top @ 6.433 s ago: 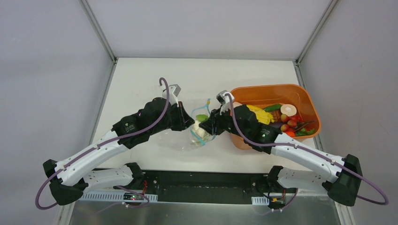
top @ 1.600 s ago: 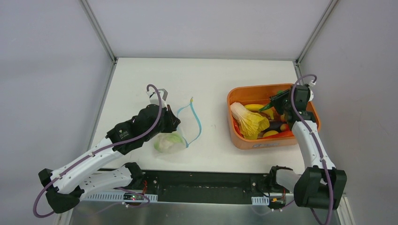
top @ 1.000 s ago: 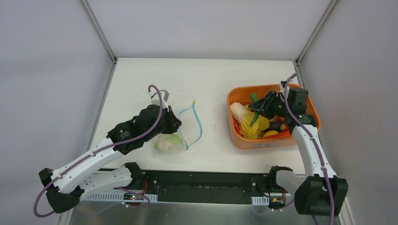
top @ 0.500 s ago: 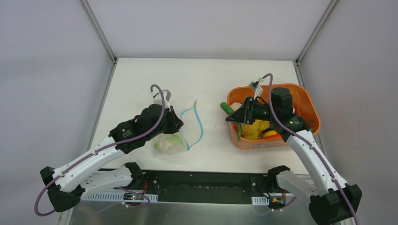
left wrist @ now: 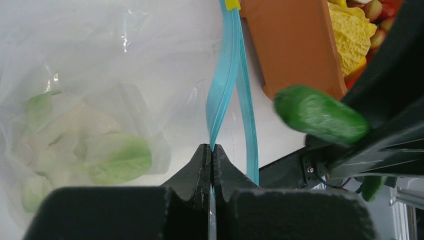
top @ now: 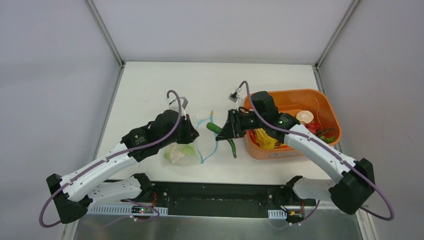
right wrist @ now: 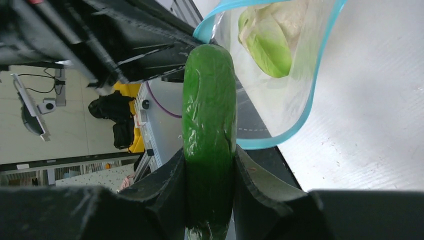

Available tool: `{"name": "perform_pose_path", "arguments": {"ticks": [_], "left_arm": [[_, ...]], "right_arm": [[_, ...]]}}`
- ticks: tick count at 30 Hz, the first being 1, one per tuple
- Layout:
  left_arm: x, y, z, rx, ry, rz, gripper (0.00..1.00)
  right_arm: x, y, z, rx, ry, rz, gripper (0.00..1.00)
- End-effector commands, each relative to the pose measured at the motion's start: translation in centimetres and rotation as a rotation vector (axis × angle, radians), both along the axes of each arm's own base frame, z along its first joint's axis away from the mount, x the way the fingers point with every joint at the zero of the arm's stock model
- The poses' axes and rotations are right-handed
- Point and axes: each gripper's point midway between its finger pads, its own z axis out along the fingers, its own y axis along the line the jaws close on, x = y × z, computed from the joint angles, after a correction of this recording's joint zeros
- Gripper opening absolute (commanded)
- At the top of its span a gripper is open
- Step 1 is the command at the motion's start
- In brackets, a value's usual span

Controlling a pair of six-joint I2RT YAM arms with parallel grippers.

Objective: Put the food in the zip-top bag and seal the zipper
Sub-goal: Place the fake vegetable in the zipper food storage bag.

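The clear zip-top bag (top: 181,151) lies left of centre with a pale green and white cabbage piece (top: 176,154) inside. Its blue zipper (top: 209,140) stands open in a loop. My left gripper (top: 192,131) is shut on the zipper's near strip (left wrist: 220,95) and holds the mouth up. My right gripper (top: 226,132) is shut on a long green vegetable (top: 215,128), held right beside the bag's open mouth. In the right wrist view the green vegetable (right wrist: 209,115) sits between my fingers, with the bag's mouth (right wrist: 280,75) just beyond it.
The orange tub (top: 320,98) stands at the right with a yellow leafy piece (top: 262,137), a mushroom (top: 304,116) and red pieces (top: 315,128) inside. The tub's near wall (left wrist: 295,45) shows in the left wrist view, close to the bag.
My right arm has carried the green vegetable out of the orange tub and leftward to the bag's mouth. My left gripper has kept hold of the zipper and shifted lower.
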Motion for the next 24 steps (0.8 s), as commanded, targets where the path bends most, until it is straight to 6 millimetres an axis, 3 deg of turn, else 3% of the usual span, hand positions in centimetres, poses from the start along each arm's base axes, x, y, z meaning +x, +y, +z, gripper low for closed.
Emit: {"name": "perform_pose_path", "arguments": {"ticks": [1,6,18,21,24], "left_arm": [[0.3,-0.8,2.1,-0.057,-0.031,-0.017,0.00],[0.2,-0.8,2.2,-0.062,-0.035,-0.025,0.00],[-0.5,-2.5,2.3,-0.091,0.001,-0.104,0.00],[-0.5,-2.7,2.6,-0.121,-0.007,-0.099,0.00],[-0.3,-2.7,3.4,-0.149,-0.027,-0.089,0.00]], "right_arm": [[0.8,2.5,-0.5,-0.043,0.002,-0.019,0.26],[1.9,4.1,-2.8,-0.105,0.058,-0.070,0.27],[6.6,6.4,-4.2,-0.234,0.066,-0.267,0.38],[6.7,6.6,-5.3,-0.268,0.064,-0.288,0.42],[6.5,7.3,-5.0,-0.241,0.025,-0.295,0.45]]}}
